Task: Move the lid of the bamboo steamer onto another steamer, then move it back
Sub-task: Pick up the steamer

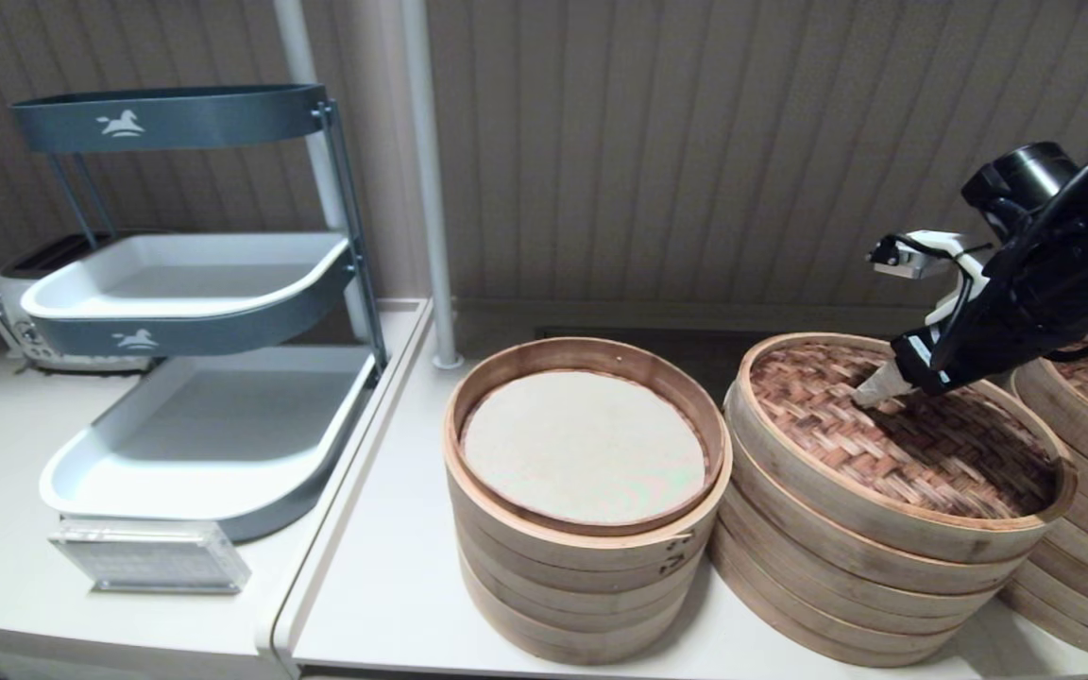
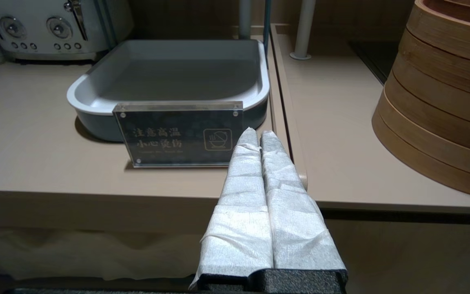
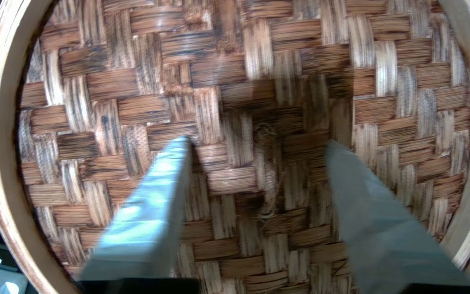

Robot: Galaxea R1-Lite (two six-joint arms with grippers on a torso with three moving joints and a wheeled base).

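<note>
Now the right gripper [image 3: 255, 143] hung with its fingers spread wide over the small loop [image 3: 268, 171] of the round brown woven bamboo steamer lid [image 1: 903, 434], which sat on the wide shallow stack of pale bamboo steamers [image 1: 846, 576]

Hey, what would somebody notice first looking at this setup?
Probably the right end effector, open and poised over the centre loop of the woven bamboo steamer lid on the middle stack. Beside it on the left, the open steamer shows a pale round liner. Farther left stands a tiered grey tray rack; the left end effector waits shut near the counter edge.
</note>
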